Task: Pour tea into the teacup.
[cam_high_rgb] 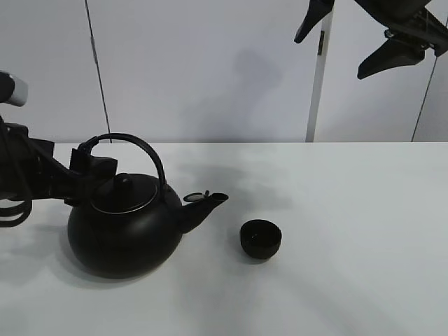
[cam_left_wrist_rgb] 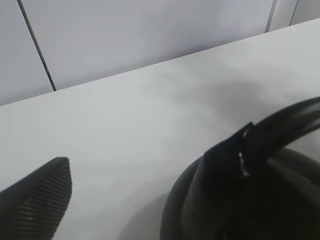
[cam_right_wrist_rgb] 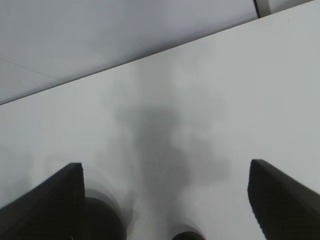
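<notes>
The teacup, small, round and black, stands on the white table just right of the kettle's spout. The big black kettle sits at the left with its arched handle upright. My left gripper is open at the left end of that handle. In the left wrist view one finger shows at the lower left, and the handle's end and the kettle's dark body show in the gap of the left gripper. My right gripper hangs open high above the table's back right, holding nothing. Bare table fills the gap of the right gripper.
A white table runs to a pale wall with dark vertical seams. A white upright post stands behind the table at the right. In the right wrist view, dark blurred shapes sit at the picture's lower edge.
</notes>
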Controlling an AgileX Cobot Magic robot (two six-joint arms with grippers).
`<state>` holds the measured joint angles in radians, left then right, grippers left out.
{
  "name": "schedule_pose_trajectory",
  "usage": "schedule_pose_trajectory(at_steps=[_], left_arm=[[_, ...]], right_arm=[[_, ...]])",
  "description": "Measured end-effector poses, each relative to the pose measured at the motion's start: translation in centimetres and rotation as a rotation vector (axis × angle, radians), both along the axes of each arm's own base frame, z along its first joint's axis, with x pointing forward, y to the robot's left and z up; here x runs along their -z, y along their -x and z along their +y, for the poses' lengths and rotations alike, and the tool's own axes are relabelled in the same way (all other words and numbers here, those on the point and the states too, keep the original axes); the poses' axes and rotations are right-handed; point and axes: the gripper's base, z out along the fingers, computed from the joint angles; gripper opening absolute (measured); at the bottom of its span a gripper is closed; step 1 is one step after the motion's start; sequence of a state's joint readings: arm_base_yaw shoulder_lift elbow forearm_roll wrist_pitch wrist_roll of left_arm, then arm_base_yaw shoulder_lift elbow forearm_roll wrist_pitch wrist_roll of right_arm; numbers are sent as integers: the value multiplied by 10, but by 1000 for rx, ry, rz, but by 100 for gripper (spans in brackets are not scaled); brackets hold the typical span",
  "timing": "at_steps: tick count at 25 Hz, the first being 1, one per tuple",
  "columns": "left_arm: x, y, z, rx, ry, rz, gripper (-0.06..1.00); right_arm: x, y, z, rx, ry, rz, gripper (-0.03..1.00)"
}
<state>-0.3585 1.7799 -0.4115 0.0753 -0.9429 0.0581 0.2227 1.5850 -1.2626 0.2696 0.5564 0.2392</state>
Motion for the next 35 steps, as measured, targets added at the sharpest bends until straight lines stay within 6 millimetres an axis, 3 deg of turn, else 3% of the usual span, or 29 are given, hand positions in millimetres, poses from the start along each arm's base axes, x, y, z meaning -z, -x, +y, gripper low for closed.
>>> schedule_pose_trajectory(at_steps=[4, 13, 27, 35], left_arm=[[4, -7, -3, 0, -1, 3, 64], [4, -6, -8, 64, -25, -9, 11], [-2, -26, -16, 60, -16, -1, 10], [-21, -47, -57, 158, -49, -9, 10]], right_arm=[[0, 0, 0, 1, 0, -2, 61], [0, 0, 0, 1, 0, -2, 61], [0, 0, 0, 1, -1, -4, 61], [0, 0, 0, 1, -1, -4, 61]])
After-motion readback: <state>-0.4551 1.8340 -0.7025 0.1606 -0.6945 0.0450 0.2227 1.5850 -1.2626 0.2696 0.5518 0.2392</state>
